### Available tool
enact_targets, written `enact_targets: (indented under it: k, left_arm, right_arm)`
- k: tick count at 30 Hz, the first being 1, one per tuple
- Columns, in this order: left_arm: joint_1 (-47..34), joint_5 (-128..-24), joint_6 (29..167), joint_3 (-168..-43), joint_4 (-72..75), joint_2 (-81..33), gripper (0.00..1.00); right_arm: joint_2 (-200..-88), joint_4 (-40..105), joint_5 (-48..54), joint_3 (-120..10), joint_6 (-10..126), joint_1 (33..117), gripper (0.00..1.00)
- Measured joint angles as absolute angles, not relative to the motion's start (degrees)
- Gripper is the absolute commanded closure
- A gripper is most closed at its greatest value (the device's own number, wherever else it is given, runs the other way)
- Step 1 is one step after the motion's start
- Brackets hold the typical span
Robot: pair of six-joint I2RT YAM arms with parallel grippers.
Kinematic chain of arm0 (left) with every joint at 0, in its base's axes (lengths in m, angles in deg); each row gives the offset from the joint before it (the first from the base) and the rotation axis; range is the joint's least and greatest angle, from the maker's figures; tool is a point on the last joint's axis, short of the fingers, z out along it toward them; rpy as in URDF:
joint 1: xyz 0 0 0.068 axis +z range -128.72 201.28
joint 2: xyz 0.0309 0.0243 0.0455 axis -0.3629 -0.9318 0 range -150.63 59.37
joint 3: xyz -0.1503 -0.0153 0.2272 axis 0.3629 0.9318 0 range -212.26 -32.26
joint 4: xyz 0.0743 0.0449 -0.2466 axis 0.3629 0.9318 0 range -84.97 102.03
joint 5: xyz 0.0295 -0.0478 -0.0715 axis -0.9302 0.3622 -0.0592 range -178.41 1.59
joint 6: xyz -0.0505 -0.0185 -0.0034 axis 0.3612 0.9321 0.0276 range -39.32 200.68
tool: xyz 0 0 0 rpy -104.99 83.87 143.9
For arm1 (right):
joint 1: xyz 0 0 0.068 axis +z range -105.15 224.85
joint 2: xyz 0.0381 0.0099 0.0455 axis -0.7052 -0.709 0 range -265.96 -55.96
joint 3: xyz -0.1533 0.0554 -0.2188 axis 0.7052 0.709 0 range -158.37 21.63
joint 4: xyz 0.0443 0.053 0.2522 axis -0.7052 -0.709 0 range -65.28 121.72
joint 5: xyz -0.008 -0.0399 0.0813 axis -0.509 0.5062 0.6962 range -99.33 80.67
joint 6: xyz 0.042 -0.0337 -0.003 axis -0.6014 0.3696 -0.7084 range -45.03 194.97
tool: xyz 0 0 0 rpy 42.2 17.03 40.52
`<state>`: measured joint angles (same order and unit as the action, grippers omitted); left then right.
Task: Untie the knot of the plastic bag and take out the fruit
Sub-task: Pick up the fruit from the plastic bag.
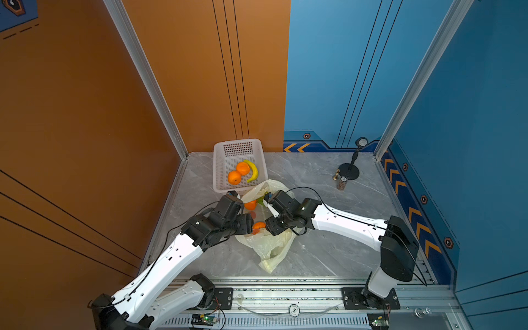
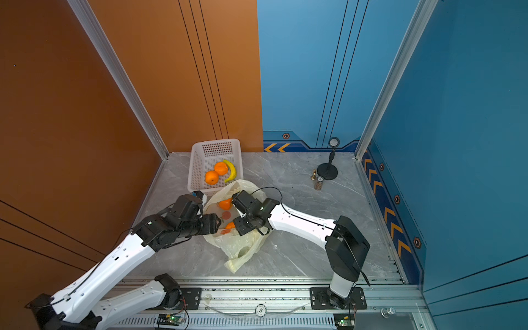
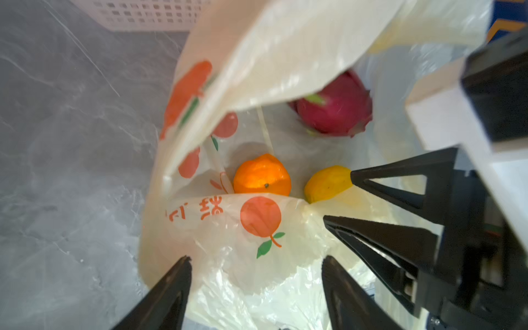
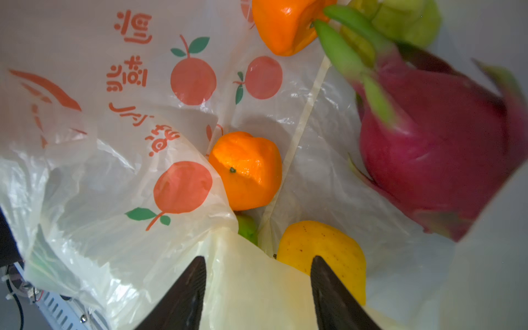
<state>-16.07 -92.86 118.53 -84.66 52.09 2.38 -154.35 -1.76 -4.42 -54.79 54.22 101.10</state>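
Note:
The plastic bag [image 1: 271, 245] lies on the grey table with its mouth open towards the basket; the knot does not show. Inside lie fruit: an orange [image 3: 262, 175], a yellow one [image 3: 327, 184] and a pink dragon fruit [image 3: 334, 108]. The right wrist view adds a second orange [image 4: 285, 25] and a green one [image 4: 405, 20]. My left gripper [image 3: 257, 260] is open, its fingers astride the bag's near film. My right gripper [image 4: 258, 258] is open too, astride the bag's rim beside the yellow fruit [image 4: 323, 251].
A white perforated basket [image 1: 220, 171] stands just behind the bag, with two oranges and a banana [image 1: 253, 171] in it. At the back right are a black round-based stand [image 1: 349, 171] and a small jar [image 1: 341, 183]. A metal rail runs along the front edge.

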Motion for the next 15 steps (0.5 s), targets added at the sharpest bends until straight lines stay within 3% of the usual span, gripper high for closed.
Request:
enact_targets:
  k: [10,15]
  left_arm:
    - [-22.12,-94.5,125.1,-74.32,49.17,-2.49,0.25]
    - [-22.29,-94.5,127.12,-71.18,47.24,-2.47,0.3]
  right_arm:
    - [-154.04,-0.2,-1.18,-43.38,53.28,106.6,0.46]
    - [-153.02,0.17,-0.4,-43.12,52.45,106.39,0.4]
